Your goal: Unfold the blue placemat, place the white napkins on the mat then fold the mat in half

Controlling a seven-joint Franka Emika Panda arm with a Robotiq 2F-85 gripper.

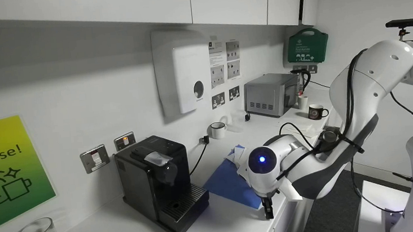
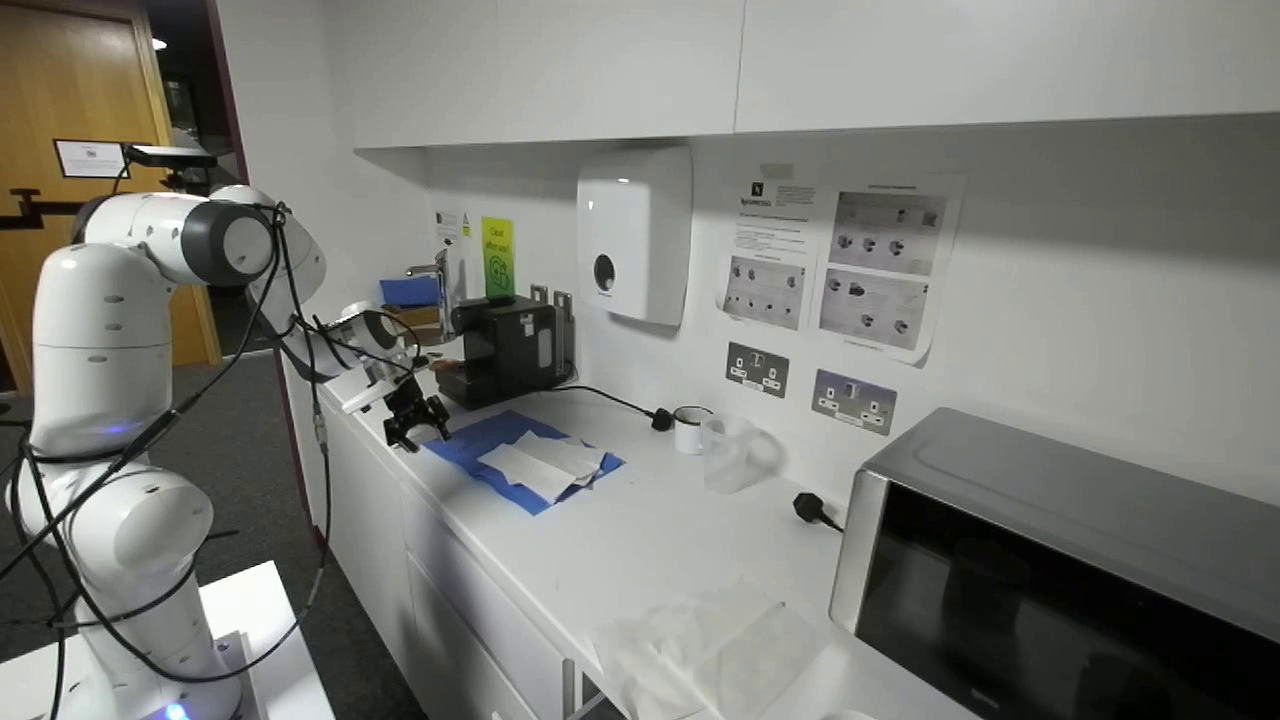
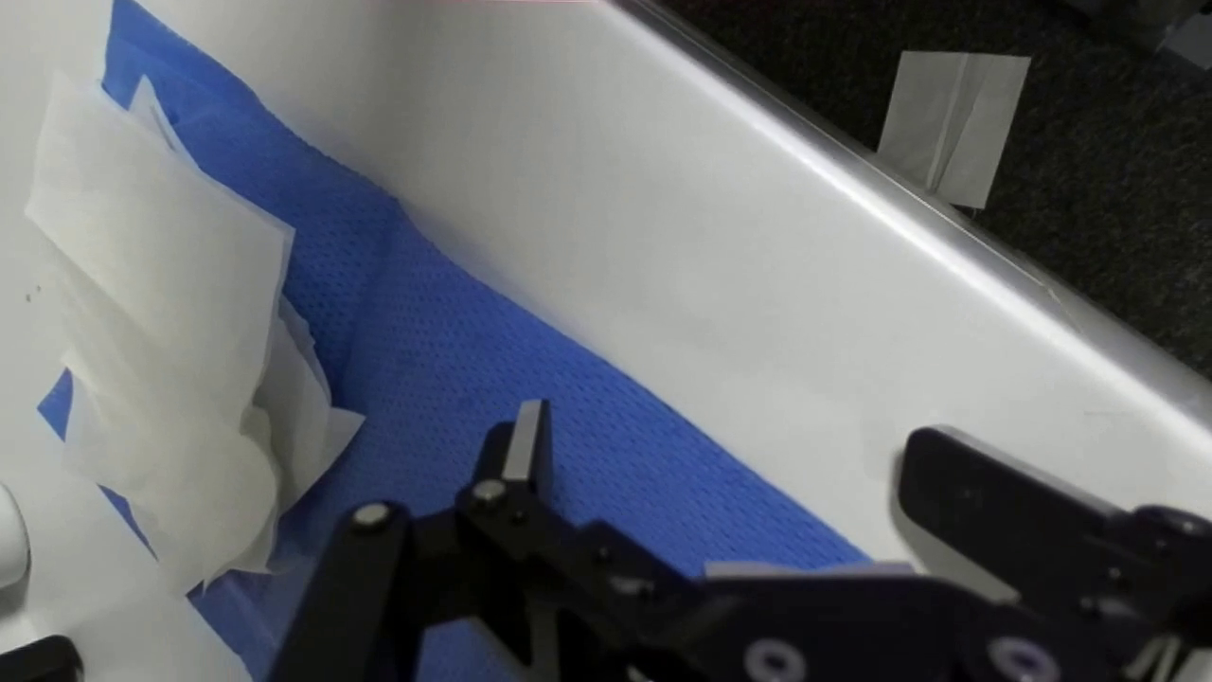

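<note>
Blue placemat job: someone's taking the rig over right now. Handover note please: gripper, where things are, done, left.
Gripper: open, nothing held, at the mat's front corner on the bare end; can't tell if it touches the mat.
Blue placemat: on the counter, beside the black coffee machine.
White napkins: loosely overlapped on the mat, toward the end away from the coffee machine.
Done: mat looks spread out, napkins are on it.
Left: fold the mat in half. The bare end near the gripper looks like the one to lift over the napkins.
</note>
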